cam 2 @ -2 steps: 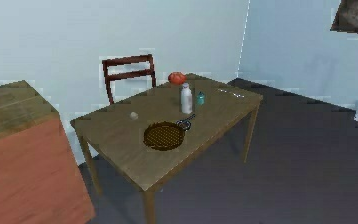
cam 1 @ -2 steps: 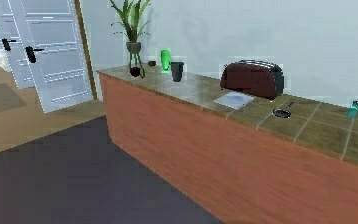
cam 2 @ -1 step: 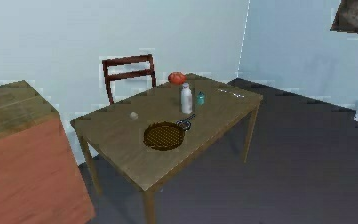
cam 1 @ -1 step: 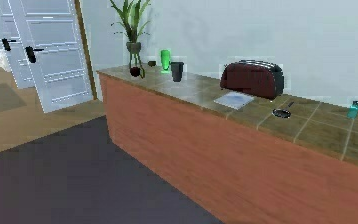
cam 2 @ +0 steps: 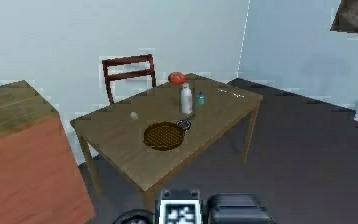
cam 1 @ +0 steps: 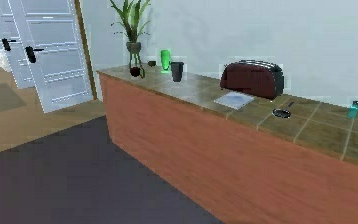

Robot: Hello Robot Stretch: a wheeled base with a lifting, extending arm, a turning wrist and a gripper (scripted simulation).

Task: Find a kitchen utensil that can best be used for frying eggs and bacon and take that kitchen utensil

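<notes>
A white square tag (cam 2: 182, 212) with black marks sits between the robot's dark, rounded housings (cam 2: 237, 208).

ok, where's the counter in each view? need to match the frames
Forward view: the counter runs from left of the middle down to the right edge, with a plant and a toaster on top.
Arm side view: likely the same counter, at the left edge, left of the table with the frying pan.
Shared landmark: the dark floor at the counter's foot.

Round dark frying pan (cam 2: 163, 135), flat on wooden table (cam 2: 107, 140), handle toward bottle (cam 2: 186, 100)
</notes>
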